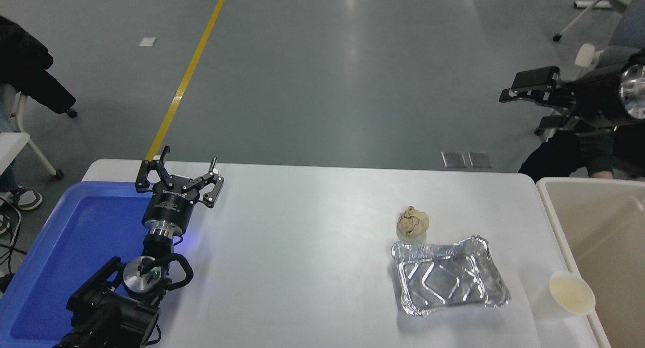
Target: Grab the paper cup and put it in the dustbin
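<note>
From the head view, the small white paper cup (571, 293) with a round rim and a pale cream inside stands upright near the right edge of the white table (312, 267), close to the near corner. Nothing is holding it. Just to its right is the large beige plastic dustbin (554, 222) with a rounded rectangular rim and deep plain walls; the cup's rim appears to reach the bin's left rim, but I cannot tell if they really touch.

To the left of the cup lies the silver foil tray (451, 276), crumpled at its edges, a little apart from the cup. Just behind the tray sits the crumpled tan paper ball (413, 221).

The right gripper (526, 93) is high at the right edge of the picture, above the floor beyond the table and well apart from the cup. It points to the left, and its black fingers are spread with nothing between them.

The left gripper (179, 177) is parked at the lower left, over the table's far left part beside the blue plastic tray (65, 247). Its fingers are spread wide and it holds nothing.

At the right, behind the bin, a dark sleeve of a person (579, 154) is partly visible.
</note>
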Motion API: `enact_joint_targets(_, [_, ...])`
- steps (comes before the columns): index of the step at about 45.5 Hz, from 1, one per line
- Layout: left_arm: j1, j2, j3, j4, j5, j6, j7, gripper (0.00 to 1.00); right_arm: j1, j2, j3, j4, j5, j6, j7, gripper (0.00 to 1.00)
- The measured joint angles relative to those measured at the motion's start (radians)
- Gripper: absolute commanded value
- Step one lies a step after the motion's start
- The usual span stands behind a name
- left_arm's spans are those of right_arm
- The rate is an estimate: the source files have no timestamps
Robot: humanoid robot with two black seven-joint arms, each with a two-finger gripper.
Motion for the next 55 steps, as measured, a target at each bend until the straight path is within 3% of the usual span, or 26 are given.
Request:
enact_joint_targets(20, [0.001, 0.000, -0.001, 0.000, -0.001, 0.000, 0.000, 0.99, 0.226, 0.083, -0.179, 0.189, -0.071, 0.204, 0.002, 1.00])
enact_joint_targets(47, [0.001, -0.001, -0.001, 0.000, -0.001, 0.000, 0.000, 0.99, 0.369, 0.002, -0.215, 0.228, -0.090, 0.331, 0.000, 1.00])
enact_joint_targets(55, [0.001, -0.001, -0.001, 0.000, -0.001, 0.000, 0.000, 0.99, 0.342, -0.077, -0.216, 0.223, -0.258, 0.336, -0.003, 1.00])
